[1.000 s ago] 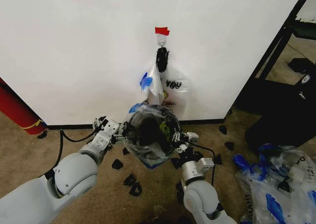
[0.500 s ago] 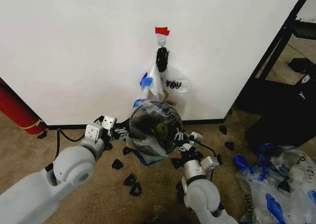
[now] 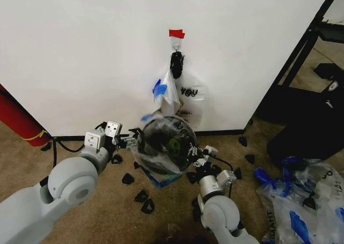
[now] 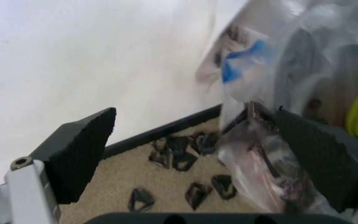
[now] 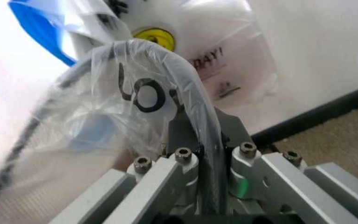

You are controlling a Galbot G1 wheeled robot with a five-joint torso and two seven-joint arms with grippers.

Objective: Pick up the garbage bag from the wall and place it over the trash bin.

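Observation:
The garbage bag (image 3: 177,130), thin whitish plastic with a yellow smiley and a blue patch, is stretched over the small black trash bin (image 3: 157,150) on the carpet below the wall (image 3: 80,50). My left gripper (image 3: 133,141) is at the bin's left side. In the left wrist view it (image 4: 191,116) stands open, with the bag's crumpled edge (image 4: 260,154) lying against one finger. My right gripper (image 3: 194,153) is at the bin's right side, and the right wrist view shows it (image 5: 195,122) shut on a fold of the bag (image 5: 141,88).
On the wall hook (image 3: 176,49) under red tape (image 3: 176,34) hang a bag with a blue patch (image 3: 161,91) and a "YOU" bag (image 3: 189,96). Small black pieces (image 3: 144,200) litter the carpet. A heap of plastic bags (image 3: 301,201) lies right, a red cylinder (image 3: 19,120) left, black furniture (image 3: 312,120) right.
My left arm has stayed at the bin's left side and its wrist has turned. The bag-covered bin has shifted slightly. The right gripper has stayed on the bag.

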